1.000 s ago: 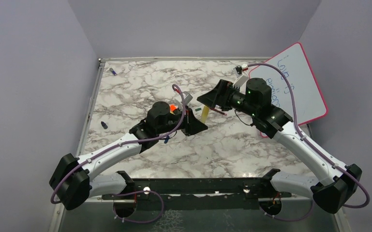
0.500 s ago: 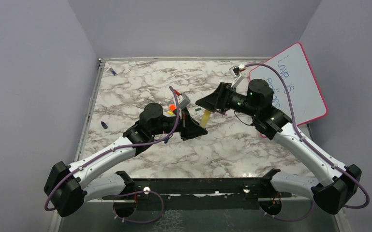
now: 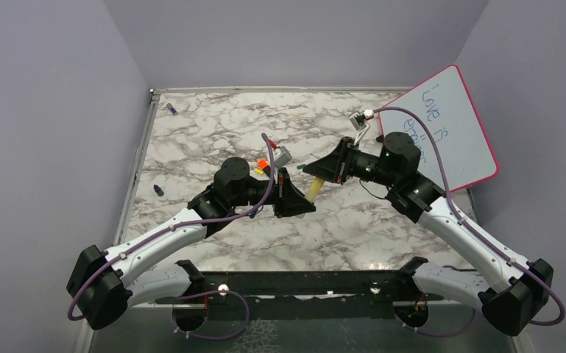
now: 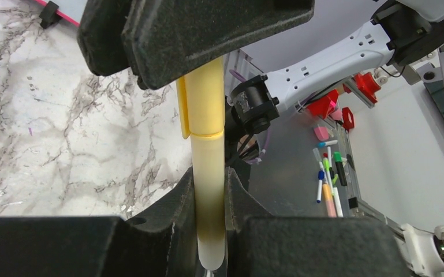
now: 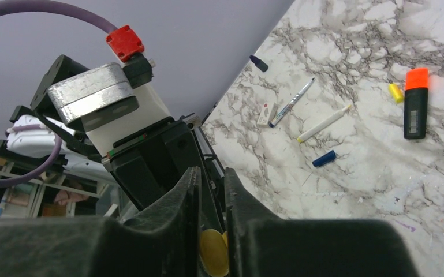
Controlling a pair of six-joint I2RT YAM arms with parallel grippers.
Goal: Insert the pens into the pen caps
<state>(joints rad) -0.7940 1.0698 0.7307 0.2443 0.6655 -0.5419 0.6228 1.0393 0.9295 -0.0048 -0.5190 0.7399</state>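
Note:
A yellow pen (image 3: 313, 189) hangs in the air between both arms, above the middle of the marble table. My left gripper (image 4: 211, 196) is shut on its pale lower barrel (image 4: 209, 173). A yellow pen cap (image 4: 203, 104) with a clip sits over the pen's upper end. My right gripper (image 5: 211, 184) has closed round that cap, whose round yellow end (image 5: 213, 257) shows between its fingers. On the table lie a blue cap (image 5: 324, 158), a small yellow cap (image 5: 396, 92), a white pen (image 5: 323, 124) and a thin pen (image 5: 291, 104).
A black highlighter with an orange end (image 5: 415, 104) lies near the yellow cap. The pink-framed whiteboard (image 3: 449, 125) leans at the back right. A blue cap (image 3: 169, 109) and a dark cap (image 3: 158, 190) lie near the table's left edge.
My right gripper went from wide open to closed round the yellow cap and moved slightly toward the front of the table. The left arm shifted slightly toward the front, still holding the pen.

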